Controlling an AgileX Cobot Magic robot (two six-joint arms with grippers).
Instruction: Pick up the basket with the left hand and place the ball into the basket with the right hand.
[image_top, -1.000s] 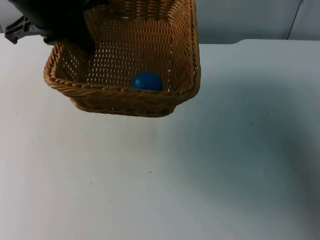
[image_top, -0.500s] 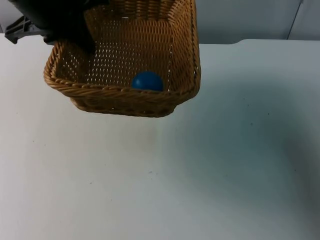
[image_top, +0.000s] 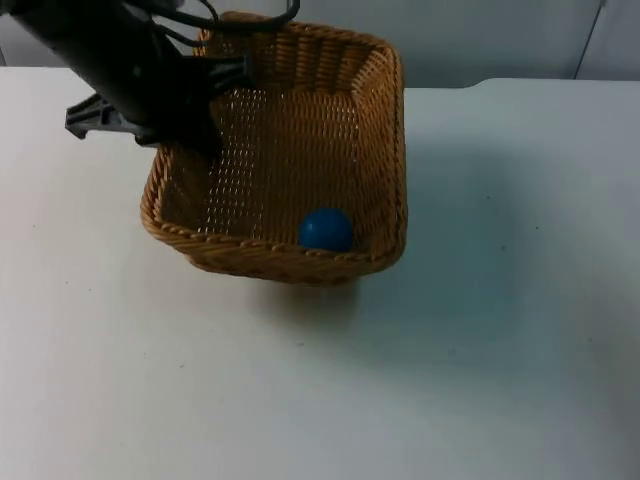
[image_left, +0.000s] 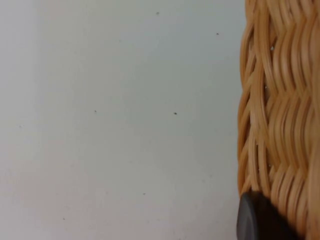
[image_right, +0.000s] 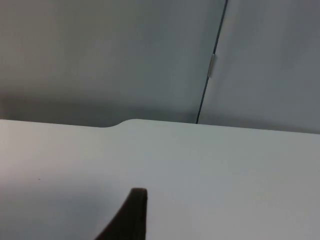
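The woven wicker basket (image_top: 270, 256) is at the table's back centre in the top view, tilted. The blue ball (image_top: 325, 228) lies inside it against the near wall, toward the near right corner. My left gripper (image_top: 195, 135) comes in from the upper left and is shut on the basket's left rim. In the left wrist view the basket's woven wall (image_left: 280, 100) runs beside one black fingertip (image_left: 255, 220), with white table under it. I cannot tell whether the basket's underside touches the table. My right gripper (image_right: 132, 217) waits off to the side, facing the table's far edge.
The white table top (image_top: 450, 350) stretches open in front of and to the right of the basket. The grey partition wall (image_right: 110, 55) stands behind the table's far edge, with a vertical seam (image_right: 210, 65) in it.
The left arm has carried the basket toward the near side and slightly right, and lower. The ball has stayed against the basket's near wall.
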